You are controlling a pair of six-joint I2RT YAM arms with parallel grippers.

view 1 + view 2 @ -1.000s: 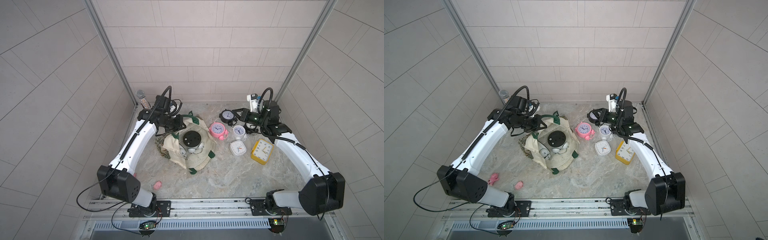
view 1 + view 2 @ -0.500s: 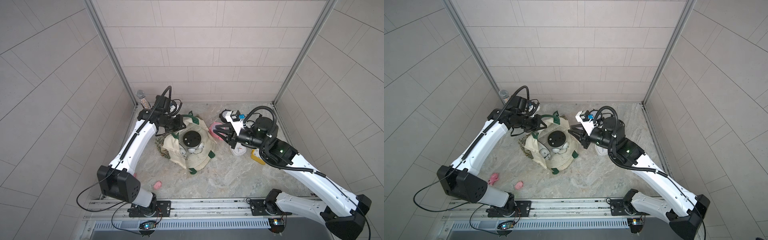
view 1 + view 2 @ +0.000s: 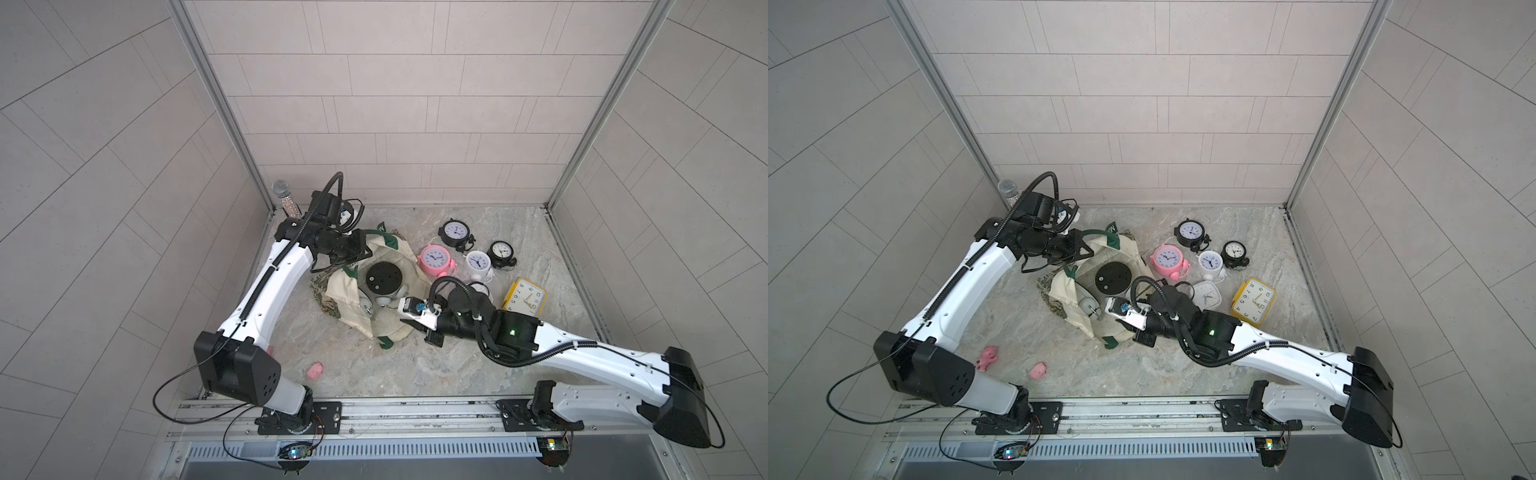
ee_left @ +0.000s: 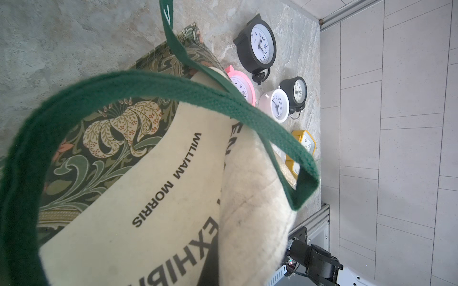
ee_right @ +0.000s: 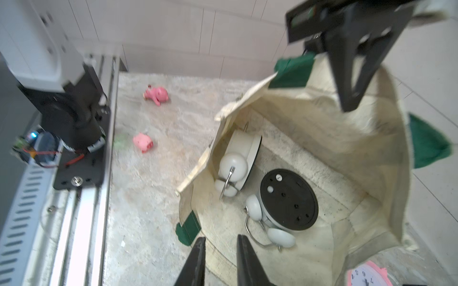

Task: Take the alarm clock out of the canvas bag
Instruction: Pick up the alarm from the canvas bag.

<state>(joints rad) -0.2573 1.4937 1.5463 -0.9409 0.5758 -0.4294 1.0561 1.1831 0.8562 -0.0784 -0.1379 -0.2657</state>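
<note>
Marble-look tabletop [image 3: 374, 374], tiled walls all round. In both top views, cream canvas bag with dark green handles [image 3: 365, 324] is sitting left of centre, mouth gaping upward. Left gripper [image 3: 363, 251] is pinching its far rim, fully closed. Round black-backed alarm clock with white bells [image 3: 383, 279] is lying face down inside.
Left wrist: green handle [image 4: 173, 91] is looping across the frame.
Right wrist: right gripper [image 5: 219, 239] is hovering at the bag mouth, jaws slightly apart, gripping nothing. White twin-bell alarm clock [image 5: 241, 148] is lying inside, beside the black one.

White arm links [image 3: 266, 291], black joints [image 3: 237, 370], corrugated cables [image 3: 540, 356].
</note>
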